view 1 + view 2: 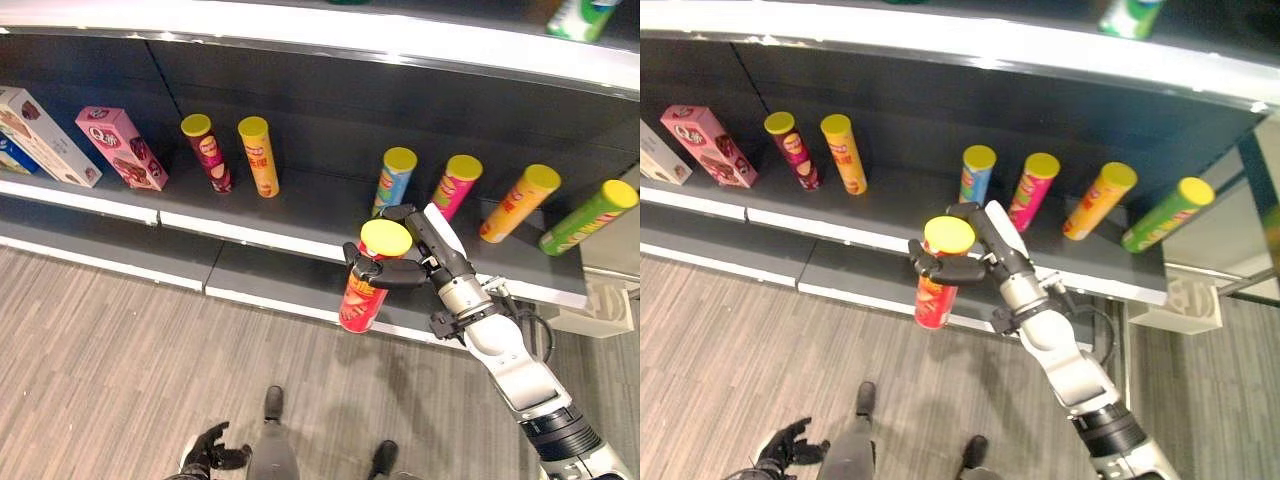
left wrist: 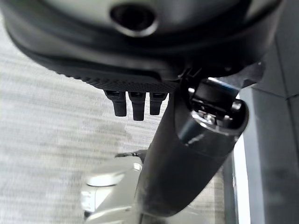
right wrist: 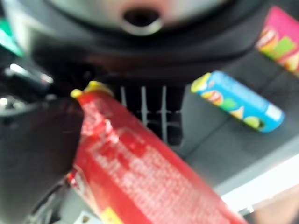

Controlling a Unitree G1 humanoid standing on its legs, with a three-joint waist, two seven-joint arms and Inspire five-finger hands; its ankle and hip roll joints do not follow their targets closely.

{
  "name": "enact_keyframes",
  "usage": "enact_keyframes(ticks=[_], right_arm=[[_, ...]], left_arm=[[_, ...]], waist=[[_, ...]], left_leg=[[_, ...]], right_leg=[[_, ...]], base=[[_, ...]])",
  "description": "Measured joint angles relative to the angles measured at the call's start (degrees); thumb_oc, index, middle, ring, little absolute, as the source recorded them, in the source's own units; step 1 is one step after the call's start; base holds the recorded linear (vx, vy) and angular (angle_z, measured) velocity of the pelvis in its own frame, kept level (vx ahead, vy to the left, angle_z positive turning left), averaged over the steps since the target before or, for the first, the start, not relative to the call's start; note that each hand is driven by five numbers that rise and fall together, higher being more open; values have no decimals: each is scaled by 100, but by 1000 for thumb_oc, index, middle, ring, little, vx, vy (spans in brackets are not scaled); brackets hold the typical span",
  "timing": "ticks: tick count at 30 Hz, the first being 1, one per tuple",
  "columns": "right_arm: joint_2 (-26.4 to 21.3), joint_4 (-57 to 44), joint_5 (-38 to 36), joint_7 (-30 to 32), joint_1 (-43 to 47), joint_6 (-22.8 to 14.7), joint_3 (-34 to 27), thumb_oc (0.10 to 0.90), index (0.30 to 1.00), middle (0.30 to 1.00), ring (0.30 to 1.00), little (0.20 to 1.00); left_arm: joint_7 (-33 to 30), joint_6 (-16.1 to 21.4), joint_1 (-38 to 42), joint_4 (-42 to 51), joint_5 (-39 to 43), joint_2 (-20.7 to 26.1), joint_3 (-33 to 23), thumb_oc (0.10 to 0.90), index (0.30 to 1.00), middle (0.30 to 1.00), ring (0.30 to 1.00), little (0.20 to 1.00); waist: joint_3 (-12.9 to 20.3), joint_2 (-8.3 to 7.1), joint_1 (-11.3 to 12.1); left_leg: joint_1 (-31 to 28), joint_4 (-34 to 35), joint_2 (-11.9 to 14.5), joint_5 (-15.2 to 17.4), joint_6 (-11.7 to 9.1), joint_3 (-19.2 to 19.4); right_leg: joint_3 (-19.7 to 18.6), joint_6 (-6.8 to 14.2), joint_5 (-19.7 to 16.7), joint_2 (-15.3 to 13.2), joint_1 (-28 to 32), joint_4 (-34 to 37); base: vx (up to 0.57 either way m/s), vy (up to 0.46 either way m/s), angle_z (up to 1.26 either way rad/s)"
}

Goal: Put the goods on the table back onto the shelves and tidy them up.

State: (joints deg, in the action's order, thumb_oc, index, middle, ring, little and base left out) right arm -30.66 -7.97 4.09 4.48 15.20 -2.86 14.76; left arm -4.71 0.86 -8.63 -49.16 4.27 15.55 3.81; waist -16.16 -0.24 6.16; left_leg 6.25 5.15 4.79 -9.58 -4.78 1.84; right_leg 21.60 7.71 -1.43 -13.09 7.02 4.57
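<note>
Nearby, blue can [image 1: 394, 180], pink can [image 1: 456, 186]

I hold a red can [image 1: 365, 285] with a yellow lid in my right hand [image 1: 400, 262]. My fingers and thumb wrap round it near the top. It is up in the air, in front of the shelf [image 1: 300, 225], and it leans a little. On the shelf stand more cans, all with yellow lids. A dark red can [image 1: 208, 153] and an orange can [image 1: 259, 156] stand side by side. Further along are a blue can [image 1: 393, 178], a pink can [image 1: 456, 186], another orange one [image 1: 519, 203] and a green can [image 1: 588, 217].
</note>
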Motion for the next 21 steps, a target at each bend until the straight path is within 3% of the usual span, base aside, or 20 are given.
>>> enact_keyframes(ticks=[2, 3, 6, 8, 11, 14, 15, 17, 19, 21], right_arm=[[147, 1, 228, 46, 103, 61, 19, 400, 300, 300, 300, 300], [269, -6, 363, 113, 176, 81, 83, 400, 300, 300, 300, 300], [286, -12, 621, 176, 411, 82, 236, 400, 300, 300, 300, 300], [286, 46, 831, 308, 711, 85, 307, 400, 300, 300, 300, 300], [382, 252, 1053, 636, 1186, 88, 398, 400, 300, 300, 300, 300], [437, 552, 1317, 1006, 1397, 125, 372, 400, 300, 300, 300, 300], [442, 774, 1688, 1353, 1516, 178, 293, 400, 300, 300, 300, 300], [437, 905, 1790, 1462, 1672, 246, 245, 400, 300, 300, 300, 300], [440, 1494, 2103, 2000, 2125, 356, 147, 400, 300, 300, 300, 300], [393, 1692, 2208, 2272, 2280, 558, -175, 400, 300, 300, 300, 300]], left_arm=[[-10, 14, 34, 25, -54, 22, -2, 800, 900, 900, 900, 900], [-113, 21, 31, 32, -103, 71, -13, 800, 900, 900, 900, 900], [-299, 67, 69, 82, -101, 285, -67, 800, 900, 900, 900, 900], [-401, 67, 58, 113, -93, 394, -50, 800, 900, 900, 900, 900], [-443, 66, 0, 183, -73, 326, 153, 800, 900, 900, 900, 900], [-475, 69, -26, 365, 30, 203, 385, 800, 900, 900, 900, 900], [-475, 133, -32, 627, 29, 168, 508, 800, 900, 900, 900, 900], [-477, 159, -20, 761, 30, 150, 516, 800, 900, 900, 900, 900], [-511, 204, 137, 787, 110, 157, 570, 800, 900, 900, 900, 900], [-588, 289, 258, 753, 242, 158, 620, 800, 900, 900, 900, 900]], waist=[[-7, -3, 116], [-8, 71, 246], [-7, 100, 440], [-14, 113, 605], [-24, 119, 714], [-81, 120, 768], [-195, 115, 828], [-418, 149, 864], [-635, 315, 879], [-873, 483, 1083]], left_leg=[[-90, -1, -321, 55, 204, 122], [-189, -5, -468, 126, 331, 201], [-217, -6, -614, 220, 467, 210], [-166, -6, -633, 245, 502, 195], [8, -13, -624, 239, 494, 198], [229, -75, -592, 182, 410, 76], [484, -102, -566, 111, 315, 30], [582, -127, -570, 55, 300, 5], [1115, -392, -569, 8, 234, -239], [1316, -468, -516, -9, 221, -364]], right_leg=[[-163, -7, -60, -381, -38, -166], [-185, -16, -95, -570, -123, -409], [-179, 163, -241, -748, -182, -499], [-156, 351, -375, -726, -122, -322], [-128, 458, -325, -690, -177, -172], [40, 467, -315, -602, -189, 19], [165, 483, -257, -549, -350, 67], [166, 452, -211, -531, -413, 67], [339, 467, -153, -449, -663, 67], [452, 452, -163, -391, -739, 67]], base=[[56, 161, -4], [72, 179, -21], [27, 85, -2], [-23, 45, 9], [-26, 8, 4], [-51, -22, 17], [-55, -37, 16], [-75, -54, 17], [-28, -39, 40], [-12, -32, 35]])
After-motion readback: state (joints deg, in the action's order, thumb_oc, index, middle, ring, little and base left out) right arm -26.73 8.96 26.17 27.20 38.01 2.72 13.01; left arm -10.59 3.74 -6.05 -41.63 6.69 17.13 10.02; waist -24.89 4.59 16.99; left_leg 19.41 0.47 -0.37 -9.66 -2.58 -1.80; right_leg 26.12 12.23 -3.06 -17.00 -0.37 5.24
